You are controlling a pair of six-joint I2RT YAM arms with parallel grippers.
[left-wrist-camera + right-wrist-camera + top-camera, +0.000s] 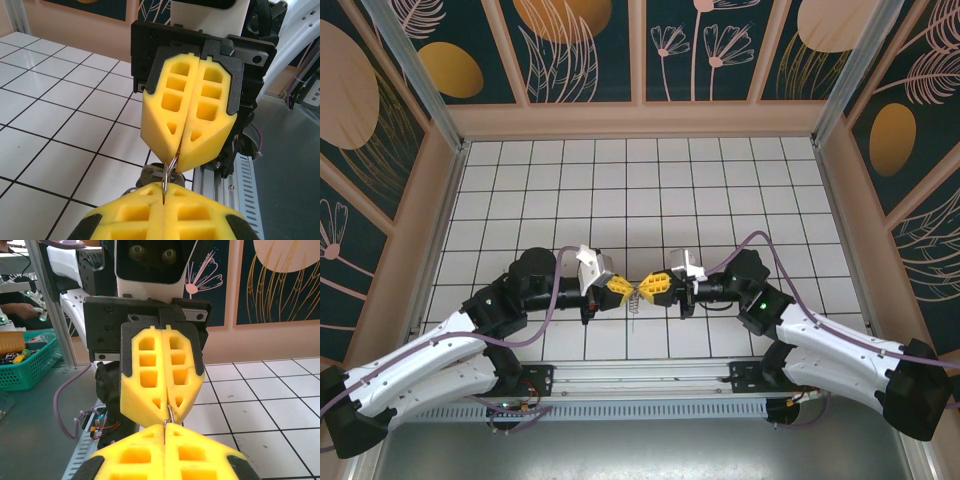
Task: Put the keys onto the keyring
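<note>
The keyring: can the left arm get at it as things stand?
Likely yes: the left end effector is shut on the keyring, tip to tip with the right end effector, which seems to pinch it too.

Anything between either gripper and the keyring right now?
Nothing visible. The left gripper and right gripper are both shut on the keyring, pinching its thin metal loop tip to tip above the tiled table.

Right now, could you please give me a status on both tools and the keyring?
Both shut: left tool and right tool, tip to tip above the tiles. Both pinch the keyring between them. Tips crowd each other, little working room.
</note>
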